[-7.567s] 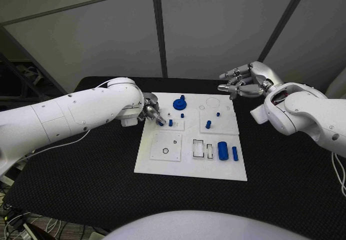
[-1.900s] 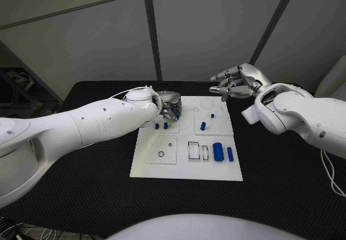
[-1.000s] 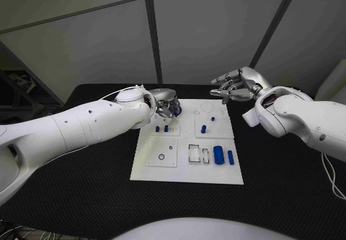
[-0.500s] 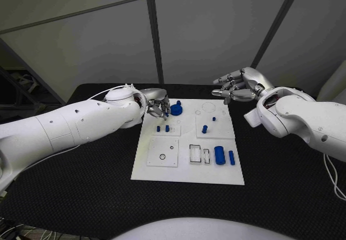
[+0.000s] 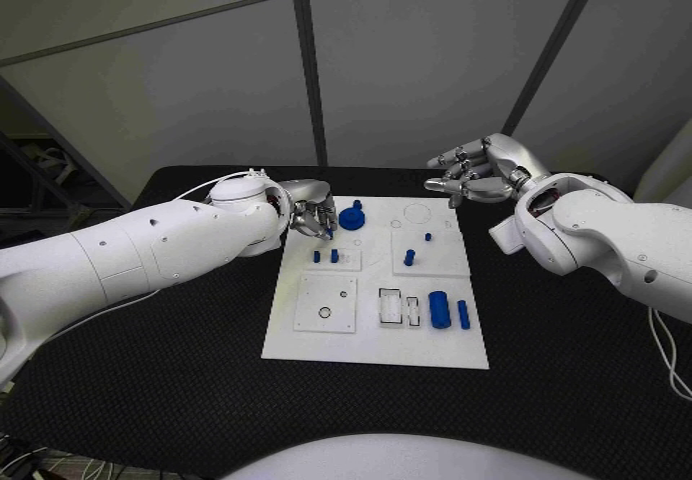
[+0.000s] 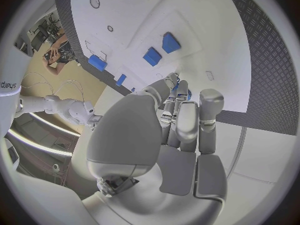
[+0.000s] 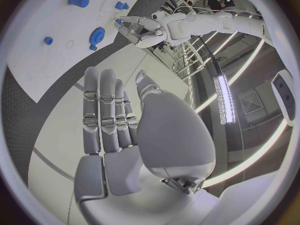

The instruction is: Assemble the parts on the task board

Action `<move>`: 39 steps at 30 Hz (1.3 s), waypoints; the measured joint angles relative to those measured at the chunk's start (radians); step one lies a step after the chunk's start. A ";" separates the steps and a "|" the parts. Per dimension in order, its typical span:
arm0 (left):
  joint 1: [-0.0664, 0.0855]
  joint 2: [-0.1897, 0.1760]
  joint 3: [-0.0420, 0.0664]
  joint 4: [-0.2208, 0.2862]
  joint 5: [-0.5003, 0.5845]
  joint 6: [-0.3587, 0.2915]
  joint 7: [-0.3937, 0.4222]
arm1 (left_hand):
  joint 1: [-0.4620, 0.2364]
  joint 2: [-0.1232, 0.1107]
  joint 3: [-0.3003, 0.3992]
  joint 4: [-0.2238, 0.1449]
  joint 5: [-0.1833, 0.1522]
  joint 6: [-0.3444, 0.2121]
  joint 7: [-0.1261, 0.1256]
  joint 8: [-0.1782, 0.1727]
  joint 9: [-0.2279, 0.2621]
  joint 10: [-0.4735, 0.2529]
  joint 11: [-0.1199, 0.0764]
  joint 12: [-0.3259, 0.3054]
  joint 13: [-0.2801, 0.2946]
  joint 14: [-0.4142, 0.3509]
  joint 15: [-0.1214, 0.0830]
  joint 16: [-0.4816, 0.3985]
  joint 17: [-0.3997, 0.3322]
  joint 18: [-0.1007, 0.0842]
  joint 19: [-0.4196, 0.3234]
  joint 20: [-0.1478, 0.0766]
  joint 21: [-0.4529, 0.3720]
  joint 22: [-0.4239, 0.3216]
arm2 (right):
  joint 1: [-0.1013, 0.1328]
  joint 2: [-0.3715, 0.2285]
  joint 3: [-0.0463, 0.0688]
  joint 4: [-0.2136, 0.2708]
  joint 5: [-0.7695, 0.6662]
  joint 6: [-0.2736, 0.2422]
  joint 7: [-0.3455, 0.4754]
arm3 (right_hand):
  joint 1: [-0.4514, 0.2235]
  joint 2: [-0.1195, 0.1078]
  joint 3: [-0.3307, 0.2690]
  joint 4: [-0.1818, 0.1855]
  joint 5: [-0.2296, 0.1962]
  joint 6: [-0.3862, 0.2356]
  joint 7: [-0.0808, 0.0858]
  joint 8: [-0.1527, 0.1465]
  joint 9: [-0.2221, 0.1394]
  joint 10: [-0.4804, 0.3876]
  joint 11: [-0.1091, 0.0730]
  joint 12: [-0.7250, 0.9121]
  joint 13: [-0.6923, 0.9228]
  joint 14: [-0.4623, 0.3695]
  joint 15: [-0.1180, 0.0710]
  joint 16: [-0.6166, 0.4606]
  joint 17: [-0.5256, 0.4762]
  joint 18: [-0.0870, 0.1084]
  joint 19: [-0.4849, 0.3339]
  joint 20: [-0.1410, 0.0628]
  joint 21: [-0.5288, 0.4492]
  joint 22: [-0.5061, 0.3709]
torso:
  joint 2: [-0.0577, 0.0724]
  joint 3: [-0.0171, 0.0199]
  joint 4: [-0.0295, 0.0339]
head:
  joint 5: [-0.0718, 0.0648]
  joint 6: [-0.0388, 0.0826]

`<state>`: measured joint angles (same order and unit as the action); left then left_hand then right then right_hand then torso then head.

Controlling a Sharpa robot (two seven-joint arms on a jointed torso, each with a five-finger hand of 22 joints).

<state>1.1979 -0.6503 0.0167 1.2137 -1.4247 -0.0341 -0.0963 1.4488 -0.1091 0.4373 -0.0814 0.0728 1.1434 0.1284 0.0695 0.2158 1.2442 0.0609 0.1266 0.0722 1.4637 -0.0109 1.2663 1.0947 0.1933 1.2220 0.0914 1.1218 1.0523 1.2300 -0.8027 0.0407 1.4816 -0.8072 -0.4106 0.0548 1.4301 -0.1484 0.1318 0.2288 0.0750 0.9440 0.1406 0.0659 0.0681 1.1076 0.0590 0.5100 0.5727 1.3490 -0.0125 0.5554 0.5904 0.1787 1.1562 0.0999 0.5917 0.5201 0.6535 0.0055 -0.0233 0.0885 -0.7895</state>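
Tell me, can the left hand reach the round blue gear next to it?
Probably yes. The left hand hovers right beside the blue gear on the task board, with nothing between them.

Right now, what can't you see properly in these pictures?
- Whether the left hand holds a part: its fingers curl together in the head view, and only a bit of blue shows at the fingertips in the left wrist view.
- The small marks and holes on the task board: too tiny to read in the head view.
- The board's near half: cut off at the edge of the right wrist view.
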 measured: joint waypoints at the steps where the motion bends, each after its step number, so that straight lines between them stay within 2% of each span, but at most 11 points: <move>1: 0.000 0.001 0.000 -0.002 0.000 0.001 0.000 | 0.000 0.000 0.000 0.000 0.000 0.000 0.000 0.000 0.000 0.000 0.000 0.000 0.000 0.000 0.000 0.000 0.000 0.000 0.000 0.000 0.000 0.000 | 0.000 0.000 0.000 0.000 0.000 0.000 0.000 | 0.000 0.000 0.000 0.000 0.000 0.000 0.000 0.000 0.000 0.000 0.000 0.000 0.000 0.000 0.000 0.000 0.000 0.000 0.000 0.000 0.000 0.000 | 0.000 0.0001 0.0000 | 0.000 0.000; 17: -0.006 0.028 0.002 -0.036 0.000 0.020 -0.008 | 0.000 0.000 0.003 -0.003 0.000 0.000 0.000 0.000 0.000 0.000 0.000 0.000 -0.001 0.000 0.000 0.000 -0.003 0.000 0.000 0.000 0.000 -0.003 | 0.000 -0.002 0.000 0.002 0.000 0.000 0.000 | 0.000 0.000 0.000 0.000 0.000 0.000 0.000 0.000 0.000 0.000 0.000 0.000 0.000 0.000 0.000 0.000 0.000 0.000 0.000 0.000 0.000 0.000 | 0.000 -0.0001 -0.0006 | -0.004 -0.005; 39: -0.008 0.034 0.002 -0.039 0.000 0.047 -0.018 | -0.004 -0.004 0.006 -0.006 0.000 0.000 0.000 -0.003 -0.002 0.000 0.000 0.000 -0.001 0.000 0.000 0.000 -0.005 0.000 0.000 0.000 0.000 -0.004 | 0.000 -0.001 0.000 0.001 -0.001 0.001 0.000 | 0.000 0.000 0.000 0.000 0.000 0.000 0.000 0.000 0.000 0.000 0.000 0.000 -0.002 0.007 0.000 0.000 0.002 0.000 0.004 -0.004 -0.005 -0.002 | -0.001 -0.0005 0.0006 | -0.004 -0.013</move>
<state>1.1904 -0.6166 0.0187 1.1744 -1.4251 0.0130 -0.1144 1.4449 -0.1131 0.4430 -0.0871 0.0727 1.1432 0.1283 0.0661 0.2137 1.2441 0.0611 0.1266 0.0707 1.4636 -0.0109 1.2663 1.0901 0.1933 1.2219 0.0914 1.1218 1.0481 1.2300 -0.8041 0.0407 1.4829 -0.8080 -0.4097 0.0547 1.4301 -0.1484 0.1318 0.2287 0.0750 0.9440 0.1406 0.0659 0.0681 1.1076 0.0590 0.5100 0.5703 1.3563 -0.0125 0.5554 0.5924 0.1786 1.1599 0.0962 0.5871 0.5186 0.6525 0.0050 -0.0227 0.0842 -0.8023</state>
